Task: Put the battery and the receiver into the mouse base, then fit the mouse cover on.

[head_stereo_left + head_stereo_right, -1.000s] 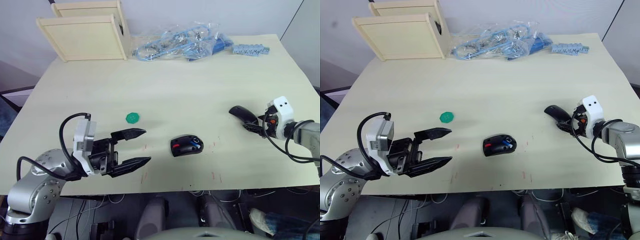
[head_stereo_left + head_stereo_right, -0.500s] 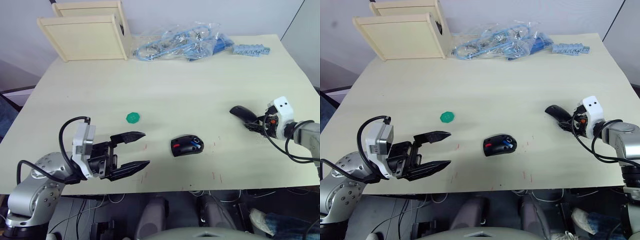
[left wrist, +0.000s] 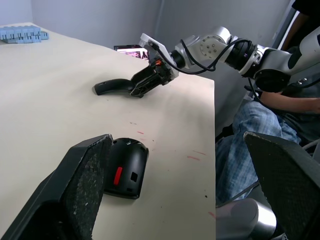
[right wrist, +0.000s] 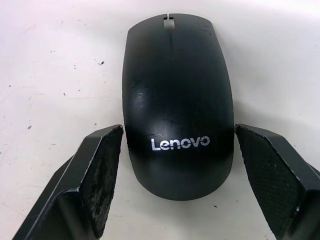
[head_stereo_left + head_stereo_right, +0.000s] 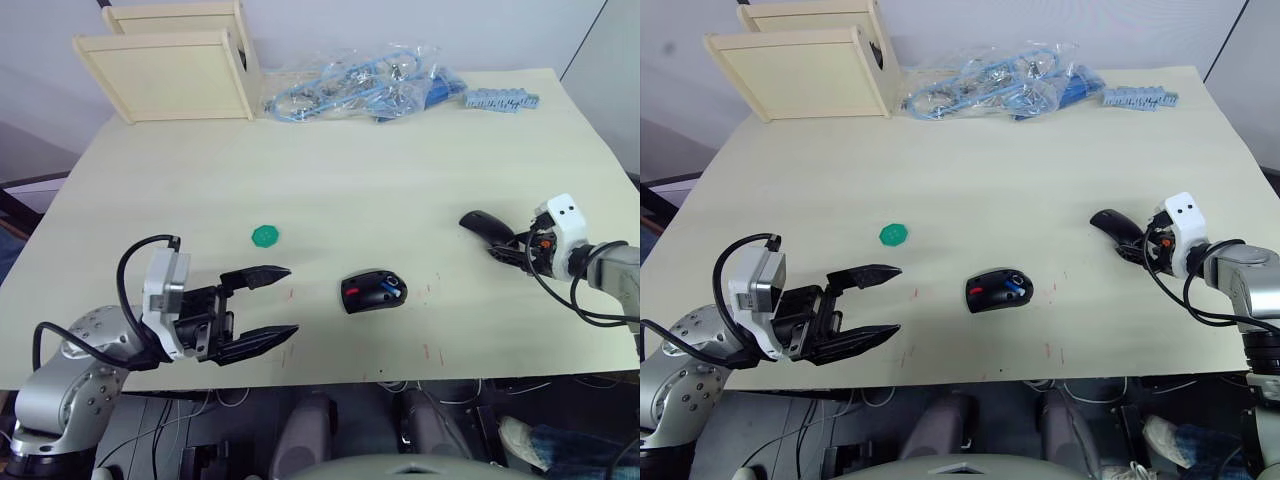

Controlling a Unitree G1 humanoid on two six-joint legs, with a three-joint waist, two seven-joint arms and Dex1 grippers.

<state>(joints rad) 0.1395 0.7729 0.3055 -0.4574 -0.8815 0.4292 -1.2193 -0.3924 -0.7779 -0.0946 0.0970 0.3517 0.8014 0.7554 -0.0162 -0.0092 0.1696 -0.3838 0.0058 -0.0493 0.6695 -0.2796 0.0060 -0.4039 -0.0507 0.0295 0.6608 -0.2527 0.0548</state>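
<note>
Lying on the pale counter (image 5: pixel 400 170), the mouse cover (image 4: pixel 178 100) sits flat near the right edge, its white Lenovo lettering facing up. The right tool (image 4: pixel 177 170) is released, its two black fingers spread on either side of the cover's rear end with the tips at its edges, but nothing is grasped. In the head views the same cover (image 5: pixel 484 226) shows just ahead of that tool.

The mouse base (image 5: pixel 373 291) rests near the front middle of the counter, open side up, with a red part and the blue battery (image 5: pixel 392 293) seated in its hollow. The receiver cannot be made out.

The left tool (image 5: pixel 272 303) hovers near the front edge, well to the left of the base, fingers wide apart and holding nothing; its wrist view looks across the counter at the base (image 3: pixel 126 167).

A small green disc (image 5: pixel 265 235) lies on the counter between the left tool and the far side. Along the far edge stand two pale wooden box panels (image 5: pixel 170 72), a clear plastic bag of blue cables (image 5: pixel 360 85) and a blue ridged strip (image 5: pixel 500 98). Small red marks dot the surface near the base. Behind the counter is a plain light wall. In the left wrist view a person's legs in jeans (image 3: pixel 250 145) show beyond the counter's edge.
</note>
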